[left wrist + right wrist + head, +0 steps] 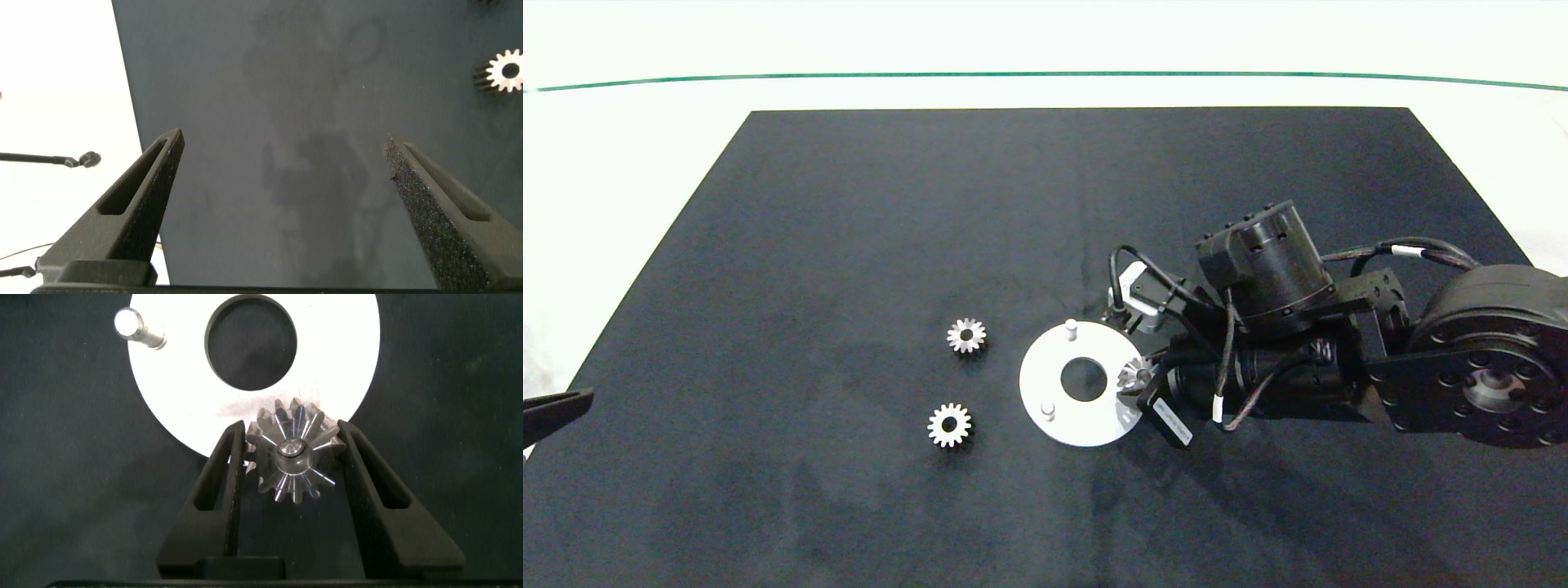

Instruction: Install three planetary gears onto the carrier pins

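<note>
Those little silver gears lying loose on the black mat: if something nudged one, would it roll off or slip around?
Probably neither. Both loose gears lie flat on the mat, so a nudge would likely slide them, not roll them. They look like solid metal, so probably stiff and heavy for their size. The right gripper holds a third gear by its pointed teeth, which may help grip.
</note>
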Controlling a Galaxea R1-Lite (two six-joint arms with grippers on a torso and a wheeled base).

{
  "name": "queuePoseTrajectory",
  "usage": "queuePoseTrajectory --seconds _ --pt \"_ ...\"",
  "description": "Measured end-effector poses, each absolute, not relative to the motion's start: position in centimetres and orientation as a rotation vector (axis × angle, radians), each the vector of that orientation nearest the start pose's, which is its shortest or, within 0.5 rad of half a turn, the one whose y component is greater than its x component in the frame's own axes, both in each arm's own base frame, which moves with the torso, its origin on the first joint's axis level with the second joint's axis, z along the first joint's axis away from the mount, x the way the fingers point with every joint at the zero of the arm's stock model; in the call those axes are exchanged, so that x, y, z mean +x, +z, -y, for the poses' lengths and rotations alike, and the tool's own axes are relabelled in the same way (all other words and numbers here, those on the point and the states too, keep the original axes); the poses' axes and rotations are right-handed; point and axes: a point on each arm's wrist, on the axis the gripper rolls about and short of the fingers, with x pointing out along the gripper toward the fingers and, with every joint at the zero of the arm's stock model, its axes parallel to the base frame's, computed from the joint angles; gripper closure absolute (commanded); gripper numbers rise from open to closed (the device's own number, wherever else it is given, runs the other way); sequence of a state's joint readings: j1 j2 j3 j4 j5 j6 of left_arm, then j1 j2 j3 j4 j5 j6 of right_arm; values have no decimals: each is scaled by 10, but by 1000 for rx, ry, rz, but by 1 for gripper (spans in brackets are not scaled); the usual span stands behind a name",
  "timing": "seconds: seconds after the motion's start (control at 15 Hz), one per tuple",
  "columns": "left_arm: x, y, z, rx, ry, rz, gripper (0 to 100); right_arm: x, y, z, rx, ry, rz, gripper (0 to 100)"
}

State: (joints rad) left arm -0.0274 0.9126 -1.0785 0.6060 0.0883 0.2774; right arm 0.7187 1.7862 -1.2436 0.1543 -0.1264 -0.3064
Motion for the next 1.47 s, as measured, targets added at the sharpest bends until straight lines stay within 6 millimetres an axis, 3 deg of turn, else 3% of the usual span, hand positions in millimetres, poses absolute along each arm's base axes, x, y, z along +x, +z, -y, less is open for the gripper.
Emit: queuePoseTrajectory --seconds 0.07,0.53,0.73,0.93,1.13,1.27,1.47 --pt "69 297 0 299 -2 -445 0 251 202 -216 -576 667 -557 0" --pt "69 297 0 298 -3 -448 0 251 202 -215 -573 668 -556 0" --pt "70 296 2 291 -36 -447 0 239 215 -204 -532 653 -532 0" --pt "75 296 8 239 -98 -451 0 208 241 -169 -462 591 -471 0" --pt "90 297 29 244 -273 -424 0 165 250 -117 -415 477 -423 0" --pt "113 298 49 237 -345 -397 0 133 252 -87 -386 426 -373 0" --pt "153 283 85 262 -420 -442 0 94 255 -55 -375 375 -271 0"
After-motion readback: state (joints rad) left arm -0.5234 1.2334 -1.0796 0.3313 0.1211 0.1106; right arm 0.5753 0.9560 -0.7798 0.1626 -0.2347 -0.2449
